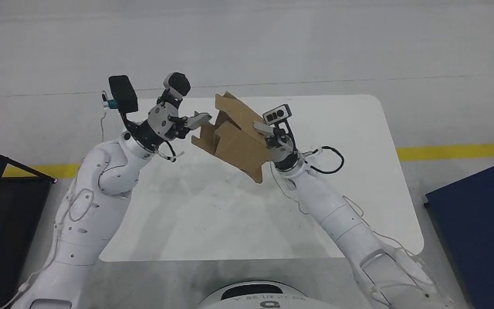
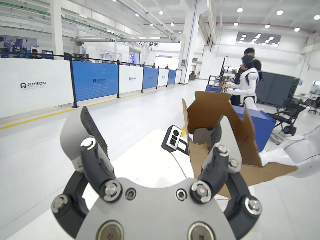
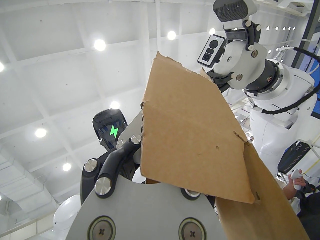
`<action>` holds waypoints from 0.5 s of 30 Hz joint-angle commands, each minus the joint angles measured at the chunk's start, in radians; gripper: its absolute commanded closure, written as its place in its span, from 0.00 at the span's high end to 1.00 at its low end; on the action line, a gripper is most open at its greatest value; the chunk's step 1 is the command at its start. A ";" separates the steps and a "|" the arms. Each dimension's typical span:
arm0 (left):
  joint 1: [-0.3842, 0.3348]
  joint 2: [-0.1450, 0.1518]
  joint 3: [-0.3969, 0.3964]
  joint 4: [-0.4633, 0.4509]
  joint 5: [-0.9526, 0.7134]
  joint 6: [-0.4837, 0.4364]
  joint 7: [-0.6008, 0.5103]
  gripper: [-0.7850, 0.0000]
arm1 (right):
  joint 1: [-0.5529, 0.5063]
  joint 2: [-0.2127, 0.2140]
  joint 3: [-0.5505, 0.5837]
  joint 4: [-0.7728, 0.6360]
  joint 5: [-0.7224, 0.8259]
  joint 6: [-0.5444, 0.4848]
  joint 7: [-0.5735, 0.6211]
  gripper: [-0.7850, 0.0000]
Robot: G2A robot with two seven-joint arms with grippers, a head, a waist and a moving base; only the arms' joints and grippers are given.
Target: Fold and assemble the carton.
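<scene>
A brown carton [image 1: 235, 135], partly folded with its flaps loose, hangs tilted above the far middle of the white table [image 1: 347, 154]. My right gripper [image 1: 265, 141] is shut on the carton's right-hand panel, and that panel [image 3: 190, 136] lies across its fingers and partly hides them. My left gripper [image 2: 155, 128] stands open at the carton's left side. One of its fingers [image 2: 221, 132] is right at the carton's open end [image 2: 212, 111]; I cannot tell if they touch. The left finger pad [image 3: 231, 7] rises beyond the carton's far edge.
The table's rounded front edge [image 1: 255, 259] lies near my body. A blue bin [image 1: 471, 220] stands on the floor to the right, a dark frame [image 1: 15, 201] to the left. A yellow floor line [image 1: 444, 152] runs past the table.
</scene>
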 commanded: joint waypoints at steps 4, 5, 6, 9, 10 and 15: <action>-0.001 -0.003 0.006 -0.021 0.112 0.049 -0.017 1.00 | -0.005 -0.013 0.008 0.003 -0.024 0.012 0.012 0.00; -0.002 -0.004 0.010 -0.022 0.117 0.053 -0.016 1.00 | -0.004 -0.016 0.007 0.000 -0.030 0.018 0.018 0.00; -0.004 -0.006 0.015 -0.021 0.120 0.055 -0.014 1.00 | -0.004 -0.019 0.007 0.000 -0.034 0.021 0.021 0.00; -0.012 -0.010 0.026 -0.014 0.123 0.059 -0.013 1.00 | -0.005 -0.026 0.010 -0.007 -0.043 0.031 0.030 0.00; -0.014 -0.011 0.029 -0.011 0.123 0.060 -0.013 1.00 | -0.006 -0.028 0.011 -0.011 -0.046 0.034 0.034 0.00; -0.015 -0.016 0.036 0.001 0.127 0.067 -0.010 1.00 | -0.014 -0.038 0.022 -0.025 -0.059 0.048 0.048 0.00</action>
